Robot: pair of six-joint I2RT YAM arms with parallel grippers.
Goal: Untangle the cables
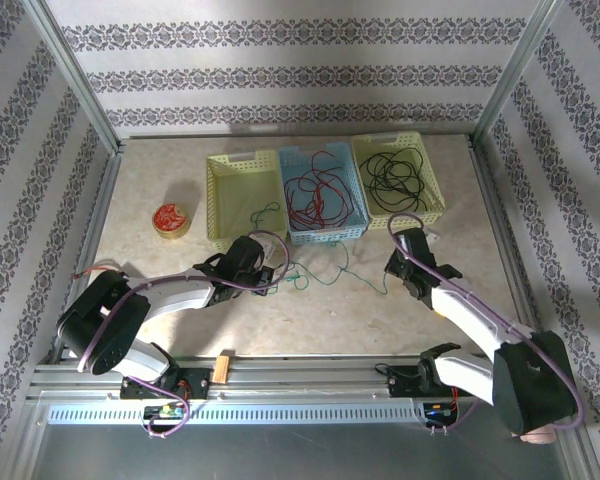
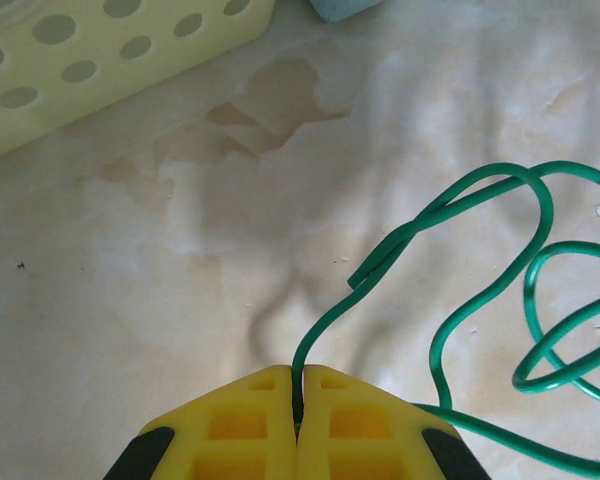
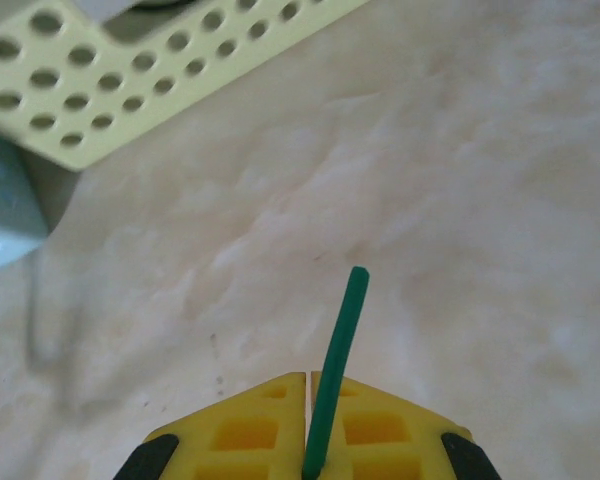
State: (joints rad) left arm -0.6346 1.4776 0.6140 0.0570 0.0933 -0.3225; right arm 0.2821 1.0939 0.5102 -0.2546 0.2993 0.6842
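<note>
My left claw (image 2: 298,405) is pinched together on the green cable (image 2: 480,190), which loops over the table just to the right. My right claw (image 3: 308,400) is clamped on a green cable too, its tip poking out. Farther back stand three baskets in a row: the left yellow basket (image 1: 213,200) with a green strand reaching in, the blue basket (image 1: 325,235) holding red cables (image 1: 315,195), and the right yellow basket (image 1: 435,195) holding black cable (image 1: 395,178).

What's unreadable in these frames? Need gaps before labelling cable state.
- Left wrist: green cable runs off the right edge, loops cut off.
- Right wrist: right gripper hides the cable's run behind it.
- Top: same cable too thin to trace end to end.
- Top: round tin lid print too small.
</note>
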